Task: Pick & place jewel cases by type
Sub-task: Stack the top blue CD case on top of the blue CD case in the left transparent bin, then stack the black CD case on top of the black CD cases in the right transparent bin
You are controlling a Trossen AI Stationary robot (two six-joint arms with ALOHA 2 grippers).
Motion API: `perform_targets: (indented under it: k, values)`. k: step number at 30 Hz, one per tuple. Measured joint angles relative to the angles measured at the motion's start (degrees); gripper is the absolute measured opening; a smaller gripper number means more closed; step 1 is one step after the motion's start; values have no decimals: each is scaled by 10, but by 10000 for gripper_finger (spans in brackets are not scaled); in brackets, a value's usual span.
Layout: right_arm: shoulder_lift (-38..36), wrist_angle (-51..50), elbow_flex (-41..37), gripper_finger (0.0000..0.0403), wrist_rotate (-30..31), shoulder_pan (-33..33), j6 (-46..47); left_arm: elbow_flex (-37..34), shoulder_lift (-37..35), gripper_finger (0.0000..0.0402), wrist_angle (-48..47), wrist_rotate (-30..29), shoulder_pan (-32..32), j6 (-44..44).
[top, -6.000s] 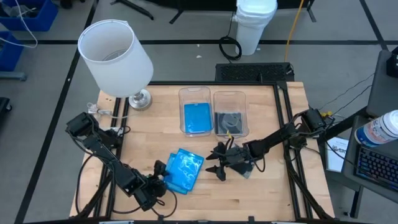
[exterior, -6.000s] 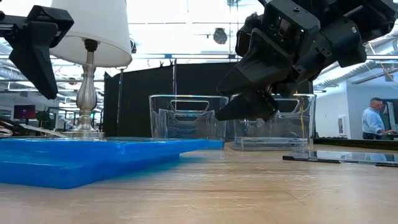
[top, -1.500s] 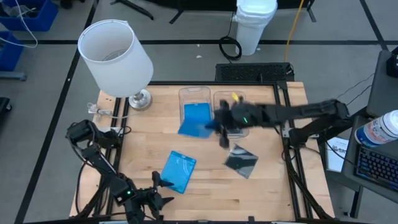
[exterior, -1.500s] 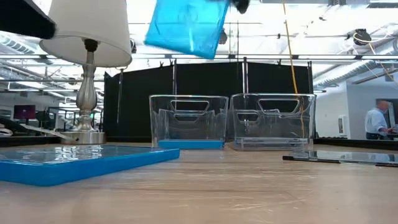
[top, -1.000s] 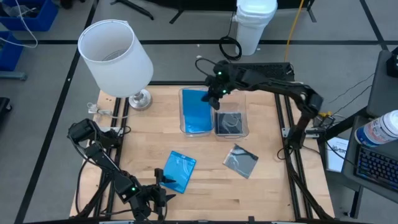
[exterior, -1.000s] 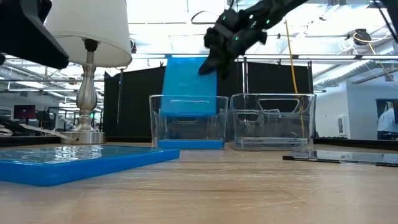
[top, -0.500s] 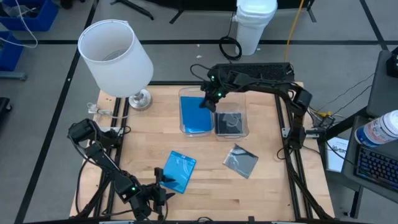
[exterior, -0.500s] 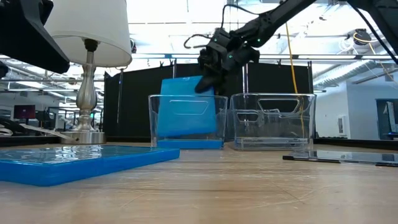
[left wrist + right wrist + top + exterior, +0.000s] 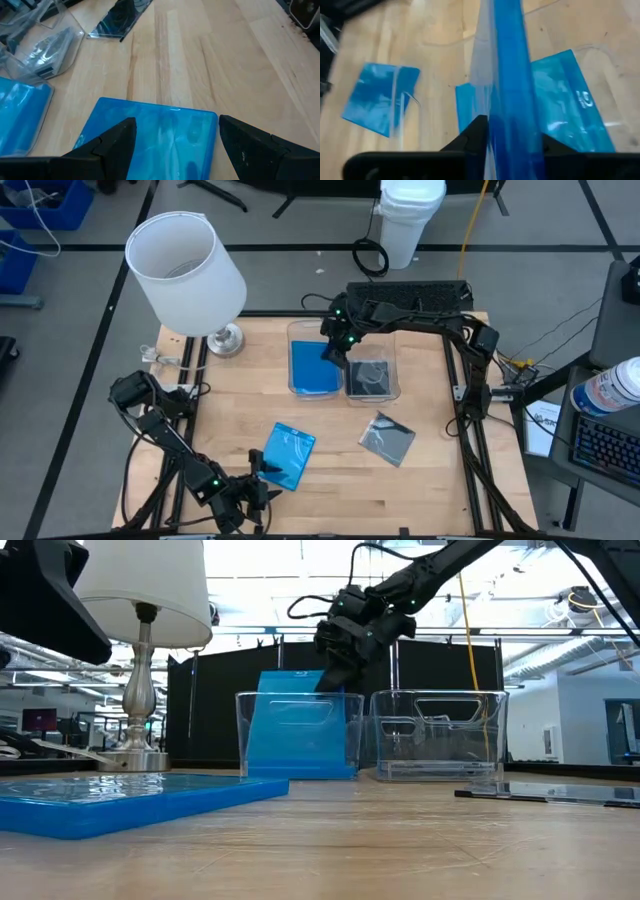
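Wooden table (image 9: 430, 480), lamp (image 9: 186, 262) at 10 o'clock. Right gripper (image 9: 333, 346) over left bin (image 9: 314, 330) at 12, fingers clamped on upright blue jewel case (image 9: 297, 725) half inside it. Left gripper (image 9: 262, 475) at 7, fingers apart, straddling flat blue case (image 9: 285, 456); grey case (image 9: 388, 438) lies loose at 4.

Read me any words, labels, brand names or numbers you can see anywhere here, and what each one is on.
None can be read.
Blue jewel case lying in the bin: white logo, too blurred to read.
Bottle beside the table: label too small to read.
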Motion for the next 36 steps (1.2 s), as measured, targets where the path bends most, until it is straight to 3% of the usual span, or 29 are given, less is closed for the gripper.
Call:
perform_targets:
  k: [18,26,36]
  values:
    - [-23,-1,-1,231,254,33,-85,0,0,285,0,8,0,-1]
    - [-64,-5,0,257,251,47,-73,0,0,285,1,8,0,2]
    - [-77,-21,-1,256,248,109,-82,0,0,285,7,8,0,-7]
